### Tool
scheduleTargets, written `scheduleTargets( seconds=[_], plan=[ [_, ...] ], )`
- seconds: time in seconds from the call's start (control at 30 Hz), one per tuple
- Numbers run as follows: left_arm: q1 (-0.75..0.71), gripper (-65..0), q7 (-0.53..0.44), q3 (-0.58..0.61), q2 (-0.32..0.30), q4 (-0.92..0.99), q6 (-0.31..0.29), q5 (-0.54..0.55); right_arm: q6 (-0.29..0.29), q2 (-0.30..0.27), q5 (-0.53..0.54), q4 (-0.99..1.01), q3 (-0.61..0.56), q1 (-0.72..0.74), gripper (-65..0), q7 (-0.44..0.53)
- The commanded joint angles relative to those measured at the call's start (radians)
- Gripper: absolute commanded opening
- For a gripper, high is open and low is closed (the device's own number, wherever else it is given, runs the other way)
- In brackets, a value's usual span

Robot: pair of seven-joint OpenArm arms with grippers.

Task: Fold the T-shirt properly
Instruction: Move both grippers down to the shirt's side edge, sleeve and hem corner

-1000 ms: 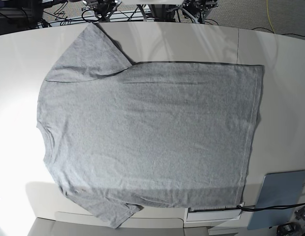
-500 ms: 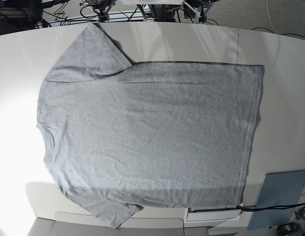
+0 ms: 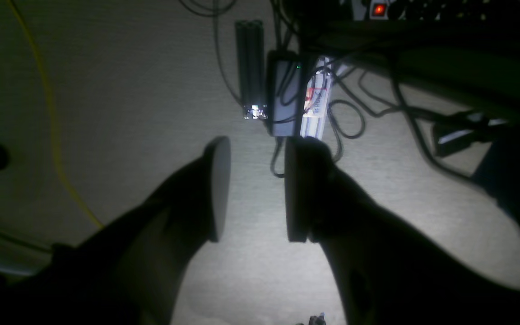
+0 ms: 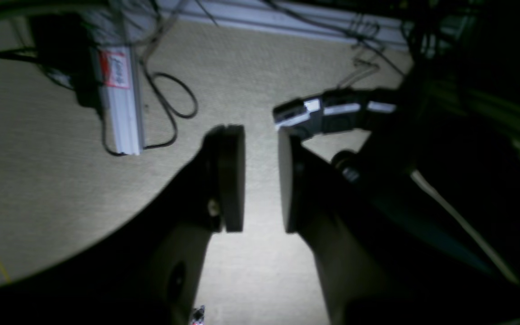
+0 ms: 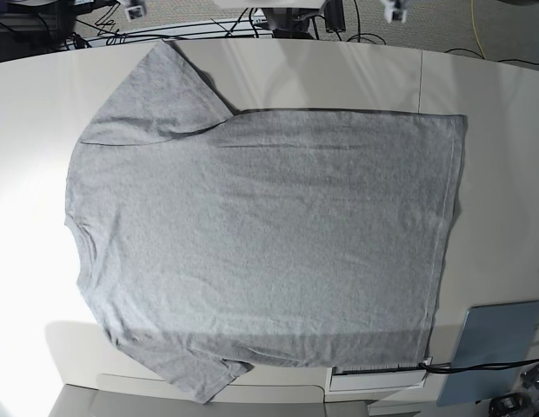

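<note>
T-shirt (image 5: 261, 243): lay flat on the white table (image 5: 504, 130), plain grey side up, collar toward the base view's left
left gripper (image 3: 253, 189): part open over the carpet (image 3: 129, 90), holding nothing
right gripper (image 4: 262, 180): narrower gap, also empty, above floor cables (image 4: 169, 104)

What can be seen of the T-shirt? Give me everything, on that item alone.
The T-shirt is heather-grey, short-sleeved, and looks like soft cotton knit. It lies spread flat and unfolded on the white table, plain side up, no lettering showing. In the base view its neck end is at the left, the hem at the right, one sleeve toward the far edge and one toward the near edge, where its tip reaches the table's edge. Only faint creases show. Nothing but the table touches it; no gripper is on it.
</note>
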State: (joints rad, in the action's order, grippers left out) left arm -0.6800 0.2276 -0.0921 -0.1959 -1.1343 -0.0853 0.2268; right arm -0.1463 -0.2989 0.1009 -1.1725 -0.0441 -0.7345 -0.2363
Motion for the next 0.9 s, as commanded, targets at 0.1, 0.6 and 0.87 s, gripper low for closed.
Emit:
scheduleTargets(
  seconds=[0.1,0.6,0.87],
  plan=[
    [-0.136,-43.3,-0.009,-0.002,-0.063,-0.178,-0.004,0.028,0.005,-0.11,0.061,-0.214,0.005,-0.143,-51.2,-0.034],
    [-0.375,-43.3,0.078,-0.003,-0.332,-0.795,0.056,-0.325,0.005,-0.366,-0.053,-0.86,0.079,-0.382,-51.2,-0.248],
    [-0.293,-43.3,0.094,-0.002,-0.469,-0.899,-0.015,-0.569,0.001,-0.365,-0.184,-0.995,0.232,-0.37,-51.2,-0.251]
  ],
)
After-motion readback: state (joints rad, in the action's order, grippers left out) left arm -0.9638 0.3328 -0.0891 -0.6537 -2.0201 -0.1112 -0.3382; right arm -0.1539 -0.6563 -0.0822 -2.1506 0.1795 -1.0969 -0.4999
